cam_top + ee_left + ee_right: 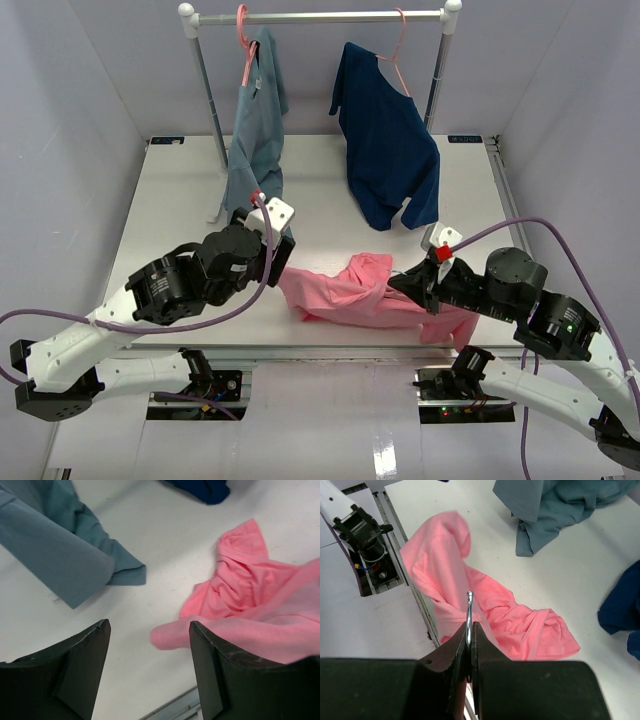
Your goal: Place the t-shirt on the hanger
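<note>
The salmon-pink cotton t-shirt [345, 295] [250, 605] [450, 565] is seen draped over the hanger above the white counter [170, 200], close to its near edge and between the two arms. One fold is seen in the right wrist view to reach that edge.

Of the hanger [469, 609], only a thin silvery wire with a rounded tip is visible; the rest is hidden. This wire is pinched between the closed fingers of the right end effector [405, 285] [469, 630], which is held over the right part of the t-shirt.

The left end effector [278, 252] [148, 630] is held with its fingers spread apart and nothing between them, just beside the t-shirt's left edge.

Farther back, a grey-blue shirt [255, 140] [55, 545] [555, 505] and a navy-blue shirt [385, 150] [200, 487] [622, 605] are hung on pink hangers from a white-posted metal rail [320, 17]. Their lower parts are resting on the counter.

The counter is smooth and matt, and is enclosed at the back and both sides by plain pale lilac walls [70, 100].
</note>
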